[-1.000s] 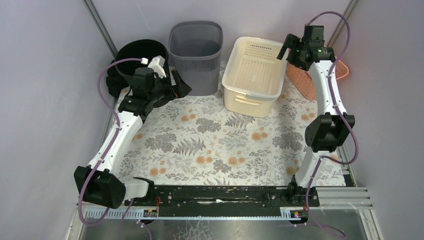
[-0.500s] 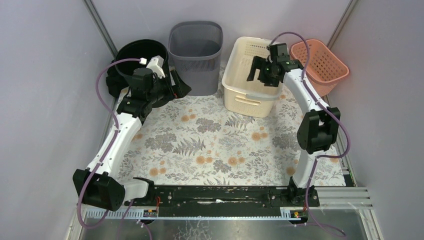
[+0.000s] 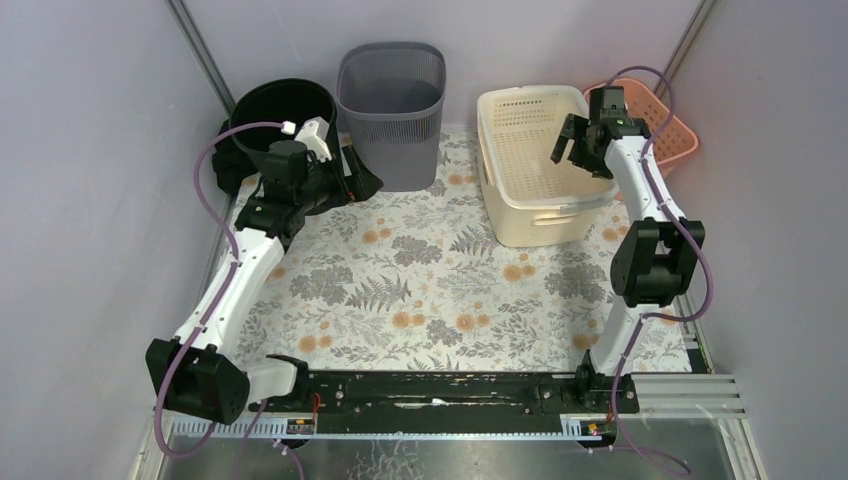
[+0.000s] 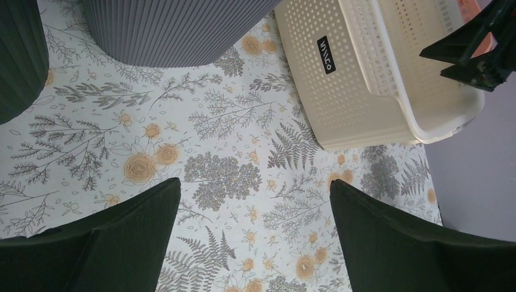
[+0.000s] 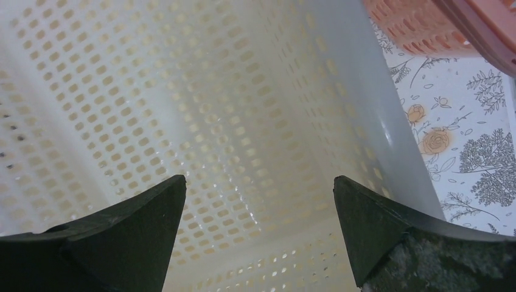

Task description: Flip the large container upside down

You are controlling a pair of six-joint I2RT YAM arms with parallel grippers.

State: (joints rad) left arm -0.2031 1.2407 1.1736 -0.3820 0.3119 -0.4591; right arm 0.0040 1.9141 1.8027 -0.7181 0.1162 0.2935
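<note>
Currently my right end effector [image 3: 577,152] is hanging wide open over the cream perforated plastic basket [image 3: 540,222], upper right of frame, its long axis running up-frame.

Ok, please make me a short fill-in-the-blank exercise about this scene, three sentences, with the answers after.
1. The right gripper is over the cream perforated plastic basket, and its jaws are ____.
2. The basket's opening faces ____, so it is not yet turned over.
3. The grey ribbed plastic bin stands between the basket and the ____ round bucket.
Answers: open; up; black.
</note>
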